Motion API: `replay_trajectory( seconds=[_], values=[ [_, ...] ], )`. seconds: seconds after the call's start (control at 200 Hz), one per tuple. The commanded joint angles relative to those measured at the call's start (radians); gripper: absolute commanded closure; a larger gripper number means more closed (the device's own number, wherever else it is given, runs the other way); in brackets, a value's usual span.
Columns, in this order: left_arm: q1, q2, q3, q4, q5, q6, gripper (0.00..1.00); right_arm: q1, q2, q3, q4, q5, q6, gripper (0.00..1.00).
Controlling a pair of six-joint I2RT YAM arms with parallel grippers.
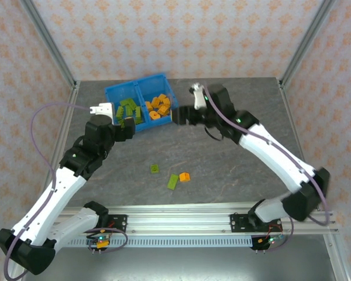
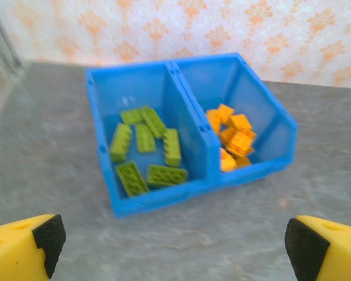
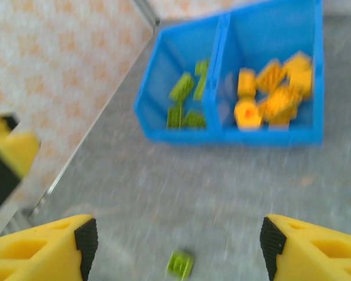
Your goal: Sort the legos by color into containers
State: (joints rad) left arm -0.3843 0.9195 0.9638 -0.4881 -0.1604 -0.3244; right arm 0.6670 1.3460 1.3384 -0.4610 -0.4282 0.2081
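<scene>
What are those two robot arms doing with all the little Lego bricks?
The arms are sorting Lego bricks by colour into a blue bin. The green bricks lie in its left compartment and the orange bricks in its right one. The left tool and the right tool are both open and empty, close to the bin. Two loose green bricks and one loose orange brick lie on the table, not yet sorted.

the left arm [image 1: 55, 193] and right arm [image 1: 275, 152] are white with black joints; a lilac cable [image 1: 34, 124] trails each; fingers [image 2: 14, 252] yellow, black pads [image 2: 49, 236]
</scene>
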Motion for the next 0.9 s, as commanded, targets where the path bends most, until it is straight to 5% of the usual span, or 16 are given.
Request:
replay_trajectory(
  seconds=[0.0,0.215,0.566,0.896],
  values=[
    [-0.014,0.062,-0.051,-0.113,0.152,-0.332,0.02,0.016,-0.092,-0.132,-0.068,-0.092,0.04,0.21],
    [-0.215,0.317,-0.112,-0.036,0.158,-0.513,0.06,0.03,-0.151,-0.281,-0.129,-0.089,0.077,0.11],
    [-0.343,0.649,-0.094,0.034,0.123,-0.567,0.11,0.036,-0.134,-0.355,-0.045,-0.083,0.135,0.09],
    [-0.365,0.679,-0.13,0.041,0.086,-0.601,0.66,0.037,-0.154,-0.374,-0.062,-0.063,0.15,0.08]
  ],
)
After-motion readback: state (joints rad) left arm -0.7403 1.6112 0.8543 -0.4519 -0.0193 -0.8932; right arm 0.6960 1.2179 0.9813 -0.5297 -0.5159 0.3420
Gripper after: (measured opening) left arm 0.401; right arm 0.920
